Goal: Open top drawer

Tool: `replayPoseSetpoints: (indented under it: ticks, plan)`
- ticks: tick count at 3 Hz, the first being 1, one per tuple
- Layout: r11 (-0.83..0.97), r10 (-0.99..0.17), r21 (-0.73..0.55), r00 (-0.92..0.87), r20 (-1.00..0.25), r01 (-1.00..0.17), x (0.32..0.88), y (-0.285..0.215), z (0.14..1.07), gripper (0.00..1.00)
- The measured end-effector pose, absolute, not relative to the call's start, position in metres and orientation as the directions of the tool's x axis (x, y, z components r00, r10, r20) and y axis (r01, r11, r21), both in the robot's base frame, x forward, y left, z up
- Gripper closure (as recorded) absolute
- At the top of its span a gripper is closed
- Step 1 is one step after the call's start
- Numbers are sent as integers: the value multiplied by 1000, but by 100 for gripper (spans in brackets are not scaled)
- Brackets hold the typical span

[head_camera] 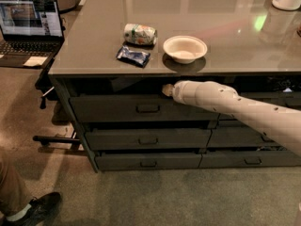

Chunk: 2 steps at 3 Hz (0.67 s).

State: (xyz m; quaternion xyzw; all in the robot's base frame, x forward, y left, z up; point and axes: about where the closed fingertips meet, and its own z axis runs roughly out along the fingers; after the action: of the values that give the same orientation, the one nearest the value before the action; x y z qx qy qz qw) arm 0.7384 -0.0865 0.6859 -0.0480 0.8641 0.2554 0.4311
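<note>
The top drawer (108, 108) is a wide dark grey front just under the counter edge, with a small rectangular loop pull (148, 108) at its centre. It stands pulled out a little, with a dark gap above it. My white arm reaches in from the right. My gripper (166, 89) is at the arm's tip, in the gap above the drawer front, up and right of the pull.
Two lower grey drawers (148, 139) sit beneath, more drawers to the right. On the counter (94, 51) lie a can (139, 34), a blue packet (133, 55) and a white bowl (185, 48). A laptop (29, 25) is at left, a shoe (35, 208) at bottom left.
</note>
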Motion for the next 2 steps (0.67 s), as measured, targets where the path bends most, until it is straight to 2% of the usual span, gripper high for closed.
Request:
replayPoseSetpoints:
  ticks: [2]
  plan:
    - [861,133,404,-629,-766,-310,739,-89,690,100]
